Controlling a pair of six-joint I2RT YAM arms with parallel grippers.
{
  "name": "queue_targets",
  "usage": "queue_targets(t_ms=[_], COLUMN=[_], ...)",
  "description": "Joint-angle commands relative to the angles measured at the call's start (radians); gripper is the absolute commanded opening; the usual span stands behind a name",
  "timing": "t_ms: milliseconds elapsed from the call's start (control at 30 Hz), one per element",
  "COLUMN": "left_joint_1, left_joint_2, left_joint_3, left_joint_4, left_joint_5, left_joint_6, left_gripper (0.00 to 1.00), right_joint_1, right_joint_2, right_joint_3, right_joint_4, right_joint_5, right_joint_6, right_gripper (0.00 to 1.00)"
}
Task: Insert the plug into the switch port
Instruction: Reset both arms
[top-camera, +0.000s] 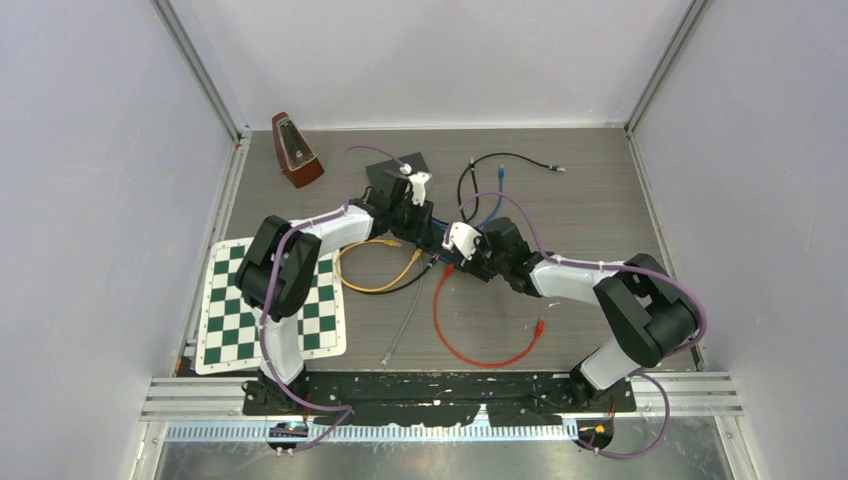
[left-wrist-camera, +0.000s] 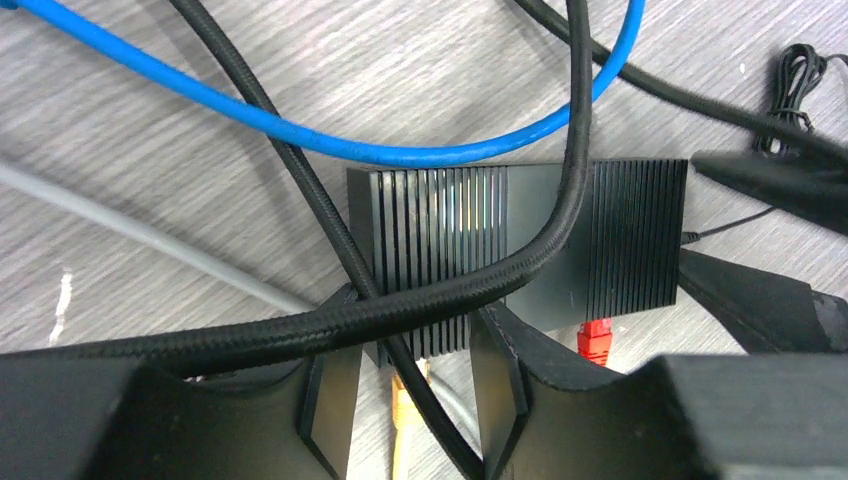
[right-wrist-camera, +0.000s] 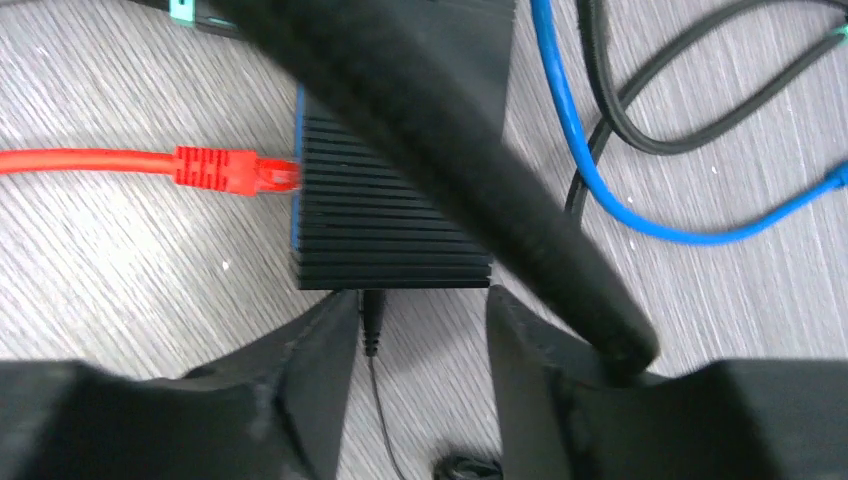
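Your right claw (right-wrist-camera: 420, 305) is released, jaws apart at the end of the switch (right-wrist-camera: 395, 200), grasping nothing. The red plug (right-wrist-camera: 225, 170) sits nose-in at a port, mid-worktop. Your left claw (left-wrist-camera: 415, 400) straddles the yellow plug (left-wrist-camera: 405, 420), closed against the switch. The red plug may not be latched, and the arm's own braided black cable (left-wrist-camera: 430, 300) hanging above the switch could drag it loose.

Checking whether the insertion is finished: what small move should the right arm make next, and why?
Probably draw the right gripper straight back from the switch: its jaws stand apart, holding nothing, and the red plug looks seated in the switch's side.
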Motion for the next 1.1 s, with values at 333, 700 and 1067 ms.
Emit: queue_targets(t_ms=[333, 700, 1067], left_joint_1=[-0.091, -0.084, -0.068], left_joint_2=[-0.042, -0.160, -0.438], left_joint_3=[0.069, 0.079, 0.103], left_joint_4=[-0.046, -0.117, -0.252], left_joint_5=[0.094, 0.111, -0.129], left_joint_6=[-0.123, -0.087, 0.013], left_gripper=[0.42, 0.49, 1.00], right_joint_1=[-0.036, -0.039, -0.039], right_joint_2=[-0.380, -0.684, -0.792], right_joint_3=[0.024, 0.041, 0.160], right_joint_4=[-0.190, -0.372, -0.552], right_joint_5=[0.037, 0.009, 0.017], right_joint_6=[-0.131, 0.162, 0.708], right_gripper=[0.96, 0.95, 0.95])
